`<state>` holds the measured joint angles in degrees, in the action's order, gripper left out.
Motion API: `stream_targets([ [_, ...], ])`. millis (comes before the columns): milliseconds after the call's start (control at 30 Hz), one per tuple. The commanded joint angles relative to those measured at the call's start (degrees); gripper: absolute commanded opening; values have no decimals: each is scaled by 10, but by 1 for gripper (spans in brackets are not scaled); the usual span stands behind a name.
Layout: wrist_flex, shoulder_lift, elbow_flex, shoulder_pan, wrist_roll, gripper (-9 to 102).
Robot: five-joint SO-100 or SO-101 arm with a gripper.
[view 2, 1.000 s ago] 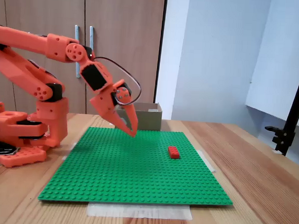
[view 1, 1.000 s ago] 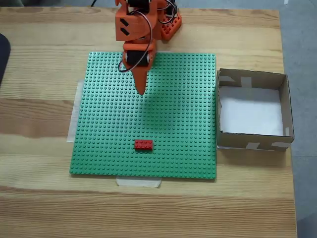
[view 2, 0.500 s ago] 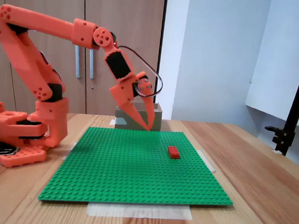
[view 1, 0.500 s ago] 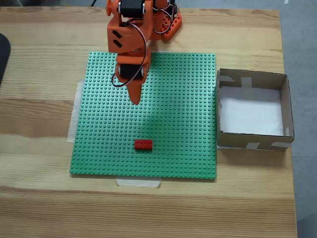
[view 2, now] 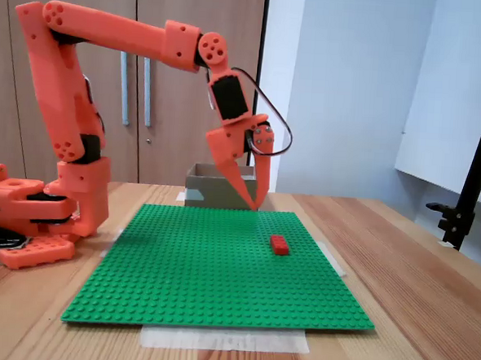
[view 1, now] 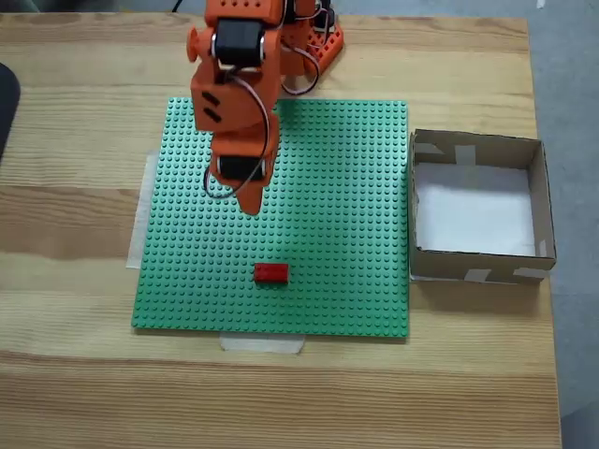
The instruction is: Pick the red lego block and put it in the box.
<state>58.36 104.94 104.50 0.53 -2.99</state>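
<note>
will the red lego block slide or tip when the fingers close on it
The red lego block looks low and flat, so tipping seems unlikely. Sitting on the studded green baseplate, it probably won't slide, and may be pressed on. Its hard, smooth plastic could slip in an off-centre pinch.

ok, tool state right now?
Tool: shut, holding nothing, in the air above the green baseplate. Red lego block lies on the plate.

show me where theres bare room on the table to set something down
Free: the wood strip in front of the green baseplate, the wood to its left in the top-down fixed view, and the baseplate between the red lego block and the box. Crowded: the back edge, where the arm and pincer hang.
</note>
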Motion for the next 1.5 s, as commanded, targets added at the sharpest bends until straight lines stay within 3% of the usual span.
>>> stream_targets([
  [0,22,-29,-65,1,4,5],
  [167,41,-81,-108,2,10,13],
  [800,76,-265,-239,18,21,26],
  [1467,64,-328,-287,33,23,26],
])
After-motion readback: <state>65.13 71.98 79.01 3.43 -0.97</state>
